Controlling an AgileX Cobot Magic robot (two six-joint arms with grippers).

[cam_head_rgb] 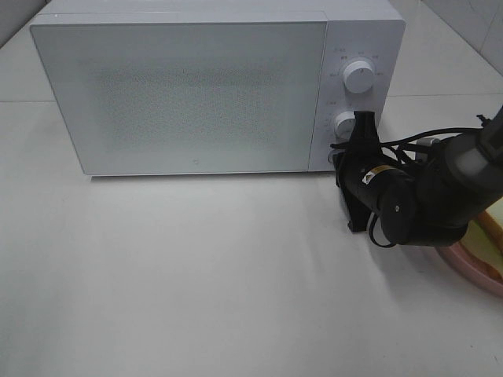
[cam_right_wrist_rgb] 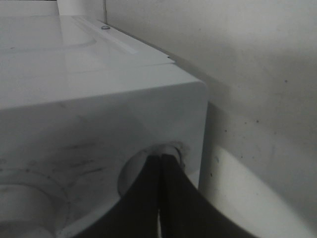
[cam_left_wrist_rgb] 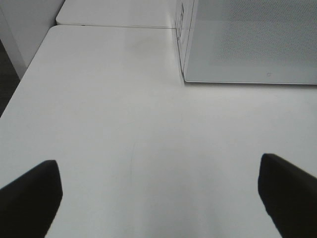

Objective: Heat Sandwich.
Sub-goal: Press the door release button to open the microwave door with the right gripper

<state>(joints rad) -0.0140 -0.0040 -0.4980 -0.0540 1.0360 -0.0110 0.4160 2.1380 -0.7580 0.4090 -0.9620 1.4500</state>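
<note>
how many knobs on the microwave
2: the upper knob on the microwave's right panel, and the lower knob just below it, partly covered by the shut right gripper.

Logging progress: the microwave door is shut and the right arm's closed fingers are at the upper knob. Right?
No. The microwave door is shut, but the right arm's closed fingers are at the lower knob, not the upper; the exterior high view shows it.
</note>
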